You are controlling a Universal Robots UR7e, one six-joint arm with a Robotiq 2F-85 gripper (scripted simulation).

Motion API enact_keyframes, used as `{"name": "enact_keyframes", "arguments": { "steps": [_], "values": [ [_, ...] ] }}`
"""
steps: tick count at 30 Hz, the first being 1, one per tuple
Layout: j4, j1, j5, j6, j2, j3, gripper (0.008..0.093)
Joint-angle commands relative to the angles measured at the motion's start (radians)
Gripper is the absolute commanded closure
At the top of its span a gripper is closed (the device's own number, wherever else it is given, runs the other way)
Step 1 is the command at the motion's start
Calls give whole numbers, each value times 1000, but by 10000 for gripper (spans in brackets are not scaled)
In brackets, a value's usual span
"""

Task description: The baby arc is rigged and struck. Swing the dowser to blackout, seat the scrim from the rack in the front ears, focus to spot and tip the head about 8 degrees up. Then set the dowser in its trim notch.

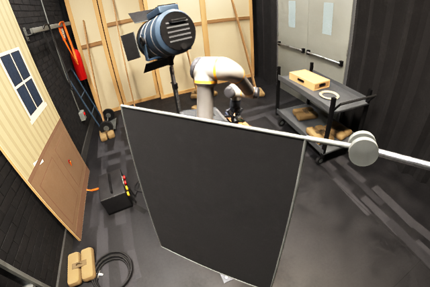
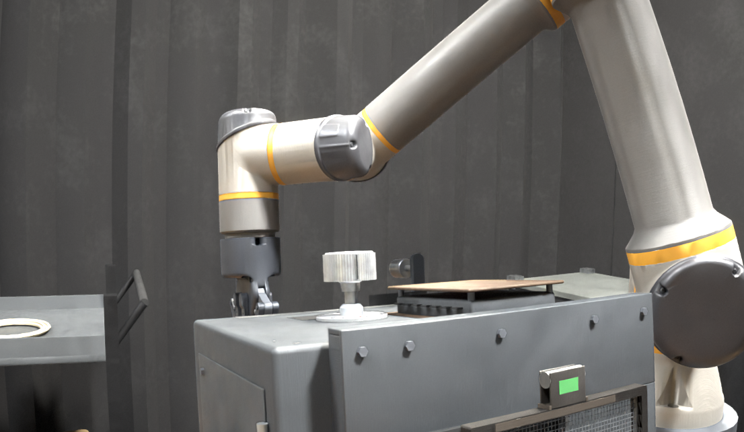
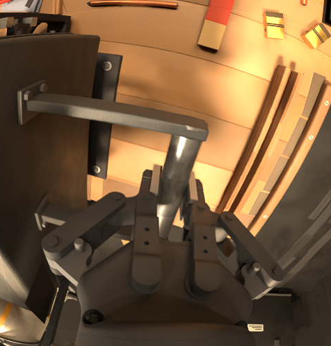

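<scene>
The dowser's steel grip (image 3: 173, 173) stands up from a flat lever arm (image 3: 114, 114) that runs left to a dark plate (image 3: 34, 139). My gripper (image 3: 172, 180) is closed around this grip, at the far left end of the grey lamp housing (image 2: 417, 354). From the second side camera the gripper (image 2: 255, 306) points straight down behind the housing's top edge. A ribbed white focus knob (image 2: 349, 267) stands just right of it. A rack with a flat brown-topped piece (image 2: 474, 287) sits further right. A mesh scrim edge (image 2: 579, 422) shows low on the housing's front.
A large black flag (image 1: 215, 197) on a steel rod hides most of the housing from the side camera. A grey cart (image 1: 319, 103) with a box and a white ring (image 2: 15, 328) stands to one side. A blue studio lamp (image 1: 166, 34) stands behind the arm.
</scene>
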Motion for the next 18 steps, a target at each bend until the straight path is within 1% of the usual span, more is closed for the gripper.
{"name": "enact_keyframes", "arguments": {
  "steps": [1,13,18],
  "values": [
    [-1,0,-1,0,-1,0,934],
    [-2,2,-4,3,-4,1,934],
    [-2,2,-4,3,-4,1,844]
  ]
}}
